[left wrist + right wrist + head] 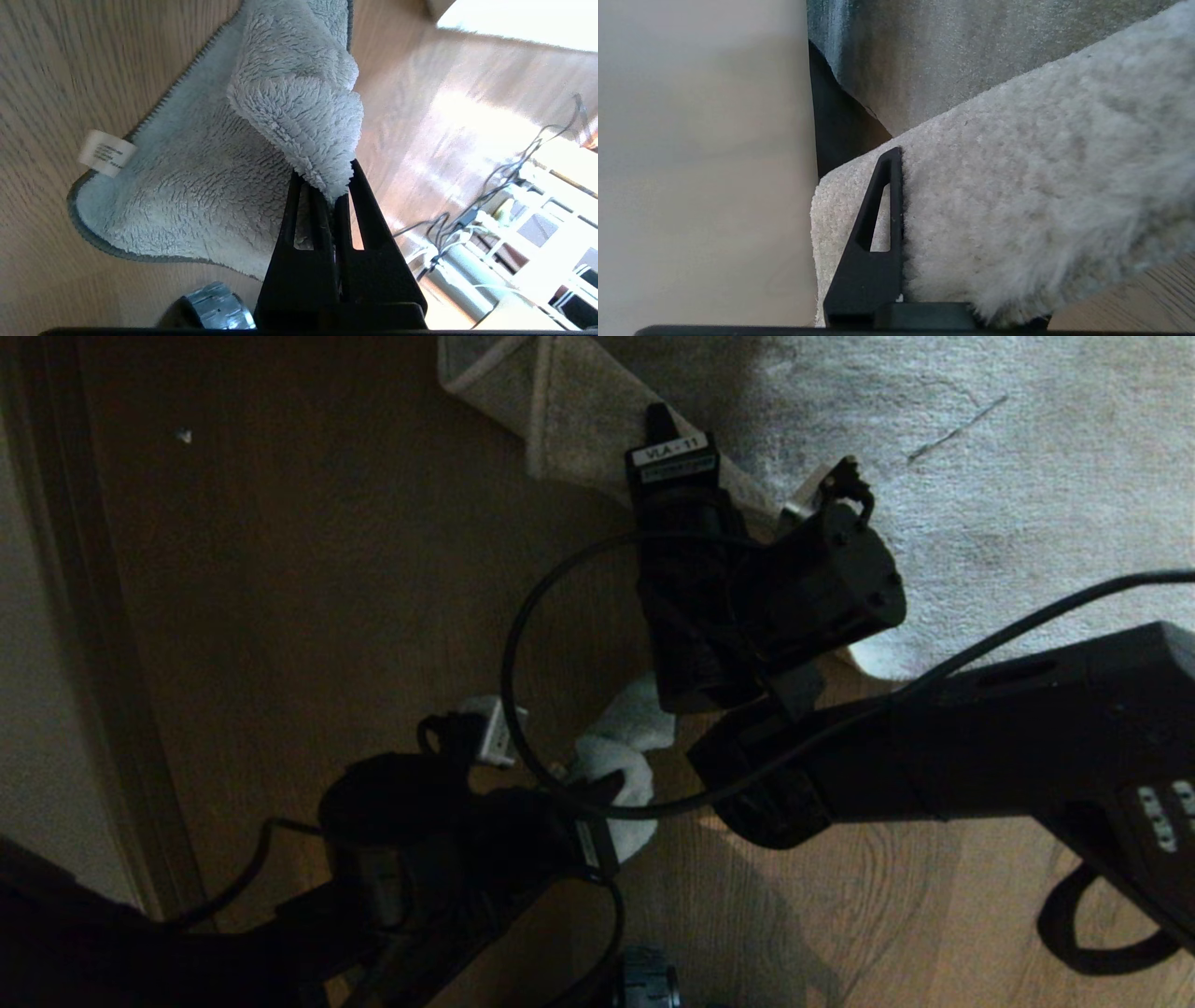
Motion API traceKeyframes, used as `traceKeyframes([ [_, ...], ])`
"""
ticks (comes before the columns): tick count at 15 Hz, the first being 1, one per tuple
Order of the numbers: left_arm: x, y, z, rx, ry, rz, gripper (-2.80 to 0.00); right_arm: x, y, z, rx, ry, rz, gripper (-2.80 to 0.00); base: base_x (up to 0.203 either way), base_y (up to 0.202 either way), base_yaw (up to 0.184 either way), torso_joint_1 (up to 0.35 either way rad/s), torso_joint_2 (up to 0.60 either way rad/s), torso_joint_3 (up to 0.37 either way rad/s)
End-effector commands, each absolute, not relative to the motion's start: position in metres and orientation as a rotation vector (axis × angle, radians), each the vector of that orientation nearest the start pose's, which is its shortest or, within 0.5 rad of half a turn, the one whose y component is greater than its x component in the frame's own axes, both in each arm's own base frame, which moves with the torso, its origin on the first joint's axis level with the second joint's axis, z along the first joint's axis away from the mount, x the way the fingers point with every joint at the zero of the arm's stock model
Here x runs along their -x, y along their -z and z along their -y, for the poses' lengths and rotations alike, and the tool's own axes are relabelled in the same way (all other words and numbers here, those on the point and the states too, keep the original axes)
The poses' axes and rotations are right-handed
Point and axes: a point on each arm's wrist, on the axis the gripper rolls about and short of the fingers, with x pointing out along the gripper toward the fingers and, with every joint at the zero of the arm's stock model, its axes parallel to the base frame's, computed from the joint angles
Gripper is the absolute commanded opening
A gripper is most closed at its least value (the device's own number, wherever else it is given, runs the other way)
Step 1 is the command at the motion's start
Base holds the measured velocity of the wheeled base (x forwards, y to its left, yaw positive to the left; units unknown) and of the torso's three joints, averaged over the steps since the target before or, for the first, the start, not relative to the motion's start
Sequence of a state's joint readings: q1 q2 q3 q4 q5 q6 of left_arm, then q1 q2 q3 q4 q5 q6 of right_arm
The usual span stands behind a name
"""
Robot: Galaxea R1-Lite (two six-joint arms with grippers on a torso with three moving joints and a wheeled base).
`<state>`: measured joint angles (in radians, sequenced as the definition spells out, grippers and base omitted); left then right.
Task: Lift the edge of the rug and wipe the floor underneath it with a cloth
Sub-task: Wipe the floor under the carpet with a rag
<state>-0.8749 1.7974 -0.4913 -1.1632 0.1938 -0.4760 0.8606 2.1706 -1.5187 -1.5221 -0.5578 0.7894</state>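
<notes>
We hold the rug edge [1017,196] clamped in the right gripper [658,425], its corner folded back so the paler backing [560,420] shows. The left gripper [334,186] is closed on a bunched fold of the cloth [196,177] — the rest lies flat on the floor [327,597]. The exposed floor strip lies ahead of the cloth, beneath the right arm, its long axis along the rug border. The left arm is nearer — we judge the next stroke runs forward under the lifted corner.

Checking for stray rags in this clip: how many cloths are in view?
1. The cloth lies bunched on the floor, one fold pinched in the left end effector, beside the lifted rug edge. Another could hide under the arms.
</notes>
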Motion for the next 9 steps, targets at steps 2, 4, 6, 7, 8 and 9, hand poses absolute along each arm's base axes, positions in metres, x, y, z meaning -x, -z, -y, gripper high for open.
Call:
traceKeyframes([
  [2,-0.200,-0.119,0.228,0.378,0.619,-0.298,-2.80,-0.279,-0.280,-0.306,-1.354,-0.562,0.574,-2.80,0.000,0.000,0.000,0.000,0.00,0.000],
  [4,-0.211,-0.124,0.232,0.393,0.608,-0.264,-2.80,-0.279,-0.280,-0.306,-1.354,-0.561,0.574,-2.80,0.000,0.000,0.000,0.000,0.00,0.000],
  [6,-0.226,-0.131,0.233,0.412,0.587,-0.226,-2.80,-0.279,-0.280,-0.306,-1.354,-0.560,0.574,-2.80,0.000,0.000,0.000,0.000,0.00,0.000],
  [7,-0.234,-0.135,0.232,0.423,0.573,-0.203,-2.80,-0.279,-0.280,-0.306,-1.354,-0.560,0.574,-2.80,0.000,0.000,0.000,0.000,0.00,0.000],
  [8,-0.241,-0.138,0.229,0.432,0.558,-0.185,-2.80,-0.279,-0.280,-0.306,-1.354,-0.560,0.574,-2.80,0.000,0.000,0.000,0.000,0.00,0.000],
  [9,-0.246,-0.141,0.226,0.439,0.543,-0.170,-2.80,-0.279,-0.280,-0.306,-1.354,-0.560,0.574,-2.80,0.000,0.000,0.000,0.000,0.00,0.000],
])
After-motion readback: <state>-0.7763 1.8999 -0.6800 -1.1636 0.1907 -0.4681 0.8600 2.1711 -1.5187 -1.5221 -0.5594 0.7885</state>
